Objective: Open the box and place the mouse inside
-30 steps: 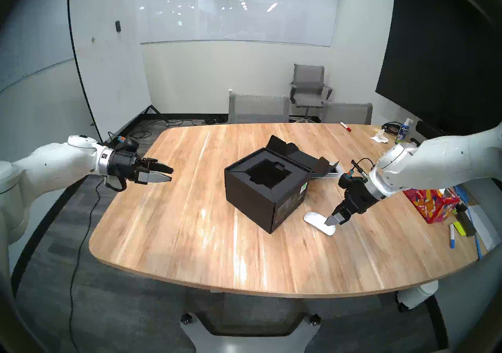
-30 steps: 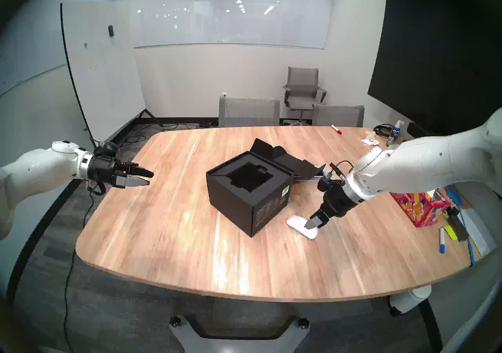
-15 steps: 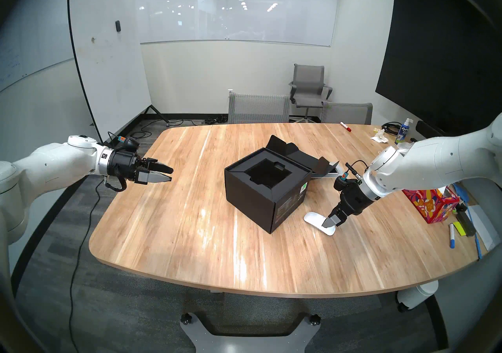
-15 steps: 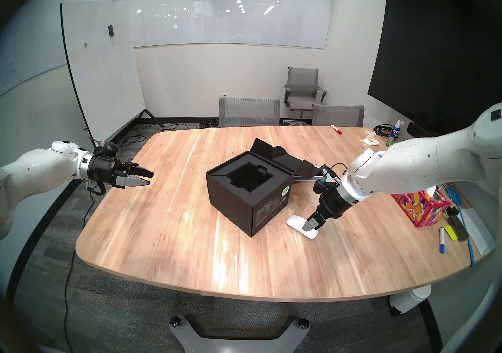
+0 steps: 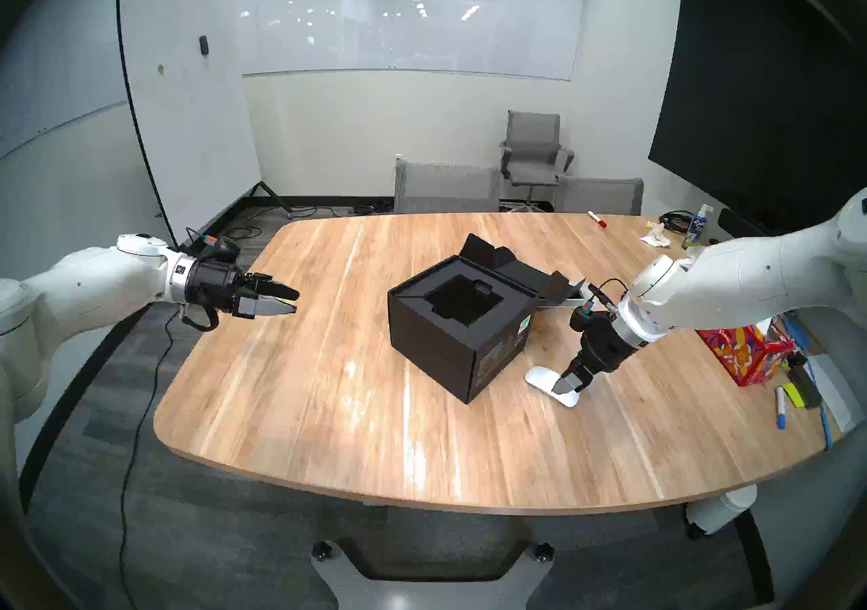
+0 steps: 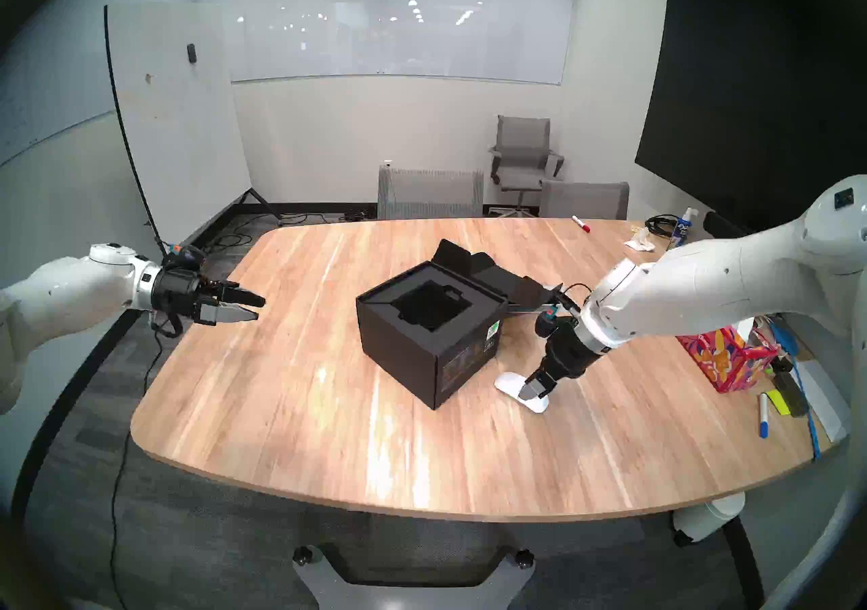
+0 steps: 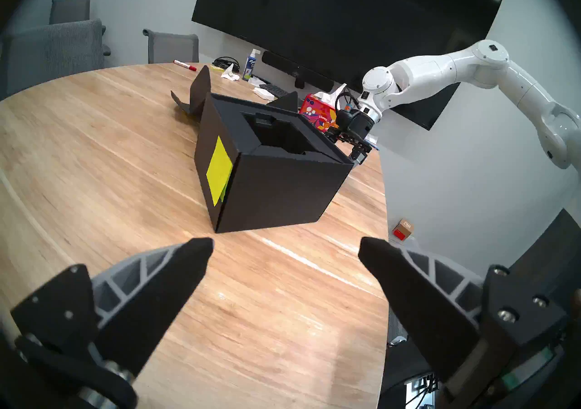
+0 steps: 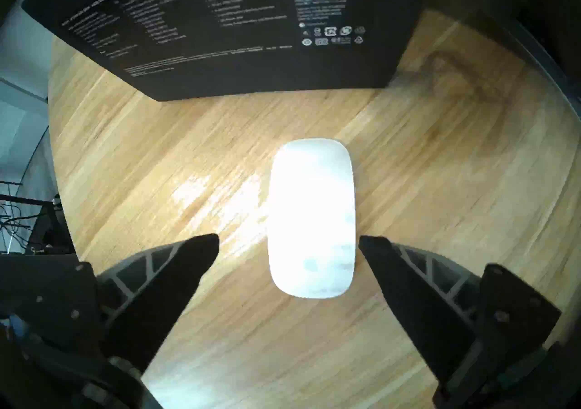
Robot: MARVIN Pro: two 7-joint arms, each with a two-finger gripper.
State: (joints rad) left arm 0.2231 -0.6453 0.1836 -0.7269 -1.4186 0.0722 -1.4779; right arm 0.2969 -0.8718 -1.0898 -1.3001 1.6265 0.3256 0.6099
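White and smooth, the mouse [image 8: 311, 218] lies flat on the wooden surface [image 5: 328, 407], now between the two fingers of my right pincer [image 8: 288, 241], which has come down and a little toward the box since one second ago. Both fingers stand wide apart and grip nothing; the right one seems almost at the mouse's side, the left one has a gap. Beyond my fingertips stands the black box [image 5: 462, 332], already open, lid folded back. My left pincer [image 5: 286, 300] has not moved; it hovers open, well apart from the box. I judge that closing on the mouse comes next.
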